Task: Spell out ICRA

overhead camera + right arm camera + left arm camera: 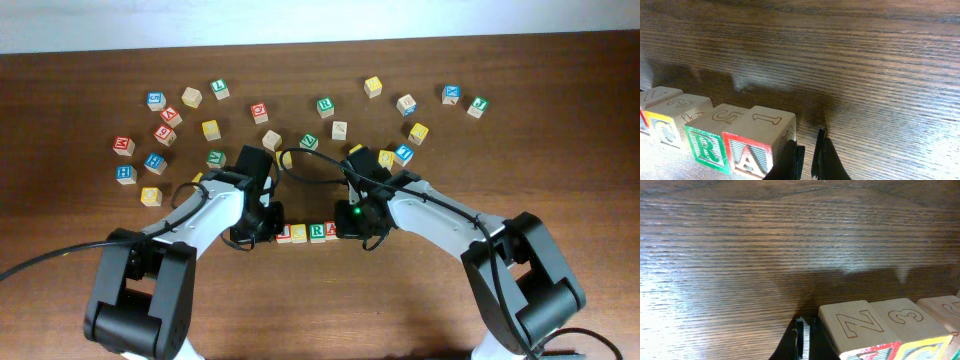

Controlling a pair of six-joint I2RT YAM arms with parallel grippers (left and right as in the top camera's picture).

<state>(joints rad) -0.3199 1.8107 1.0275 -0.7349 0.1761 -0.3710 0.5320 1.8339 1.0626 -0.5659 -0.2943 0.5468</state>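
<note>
I see the row of blocks lying mid-worktop, four pale wooden cubes in two touching pairs with a small gap between them. From the right wrist camera their front faces read a yellow-framed C block, a green R block and a red A block. The first block shows a red frame, but I cannot read its letter. The left gripper sits just beside that end and the right gripper just beside the A end, both clenched on nothing. Loose blocks lie scattered farther back.
</note>
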